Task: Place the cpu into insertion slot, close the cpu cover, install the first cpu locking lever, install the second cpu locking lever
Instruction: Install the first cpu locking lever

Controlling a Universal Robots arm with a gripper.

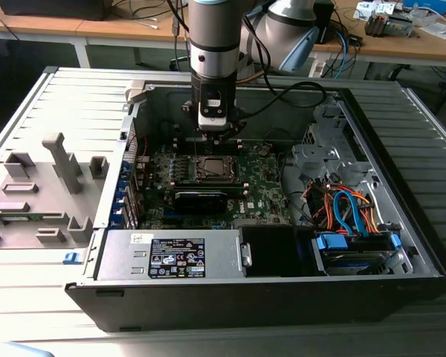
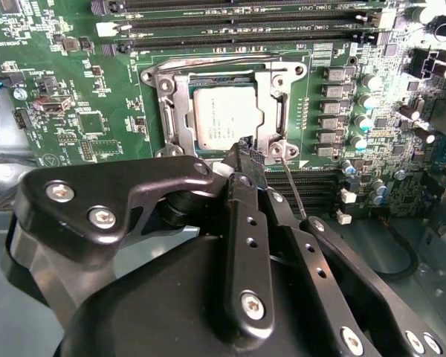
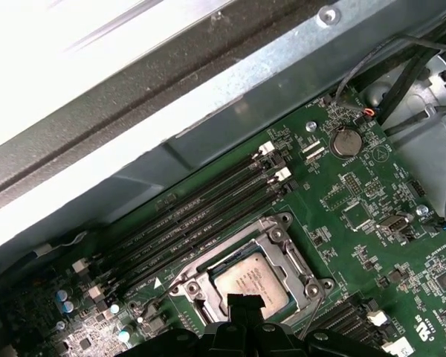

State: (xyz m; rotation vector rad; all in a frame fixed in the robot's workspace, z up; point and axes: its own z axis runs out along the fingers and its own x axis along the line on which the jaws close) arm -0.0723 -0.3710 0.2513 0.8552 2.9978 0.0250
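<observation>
The cpu (image 2: 227, 117) (image 3: 253, 281), a silver-grey square, lies flat in the insertion slot (image 2: 160, 83) (image 3: 187, 286) on the green motherboard. The cpu cover (image 2: 276, 111) (image 3: 312, 288), a silver frame, lies down around the chip. A thin wire locking lever (image 2: 293, 190) (image 3: 313, 312) stands tilted up beside the socket. Another lever (image 2: 208, 63) lies along the socket's edge. My gripper (image 2: 245, 149) (image 3: 241, 303) hangs just above the socket's edge, its black fingers together with nothing seen between them. In the exterior view the gripper (image 1: 212, 137) is straight over the socket (image 1: 212, 168).
Black memory slots (image 2: 245, 15) (image 3: 201, 216) run along both sides of the socket. A black graphics card (image 1: 201, 199) lies in front of it. The grey power supply (image 1: 171, 256), coloured cables (image 1: 349, 208) and the case walls (image 1: 134, 119) surround the board.
</observation>
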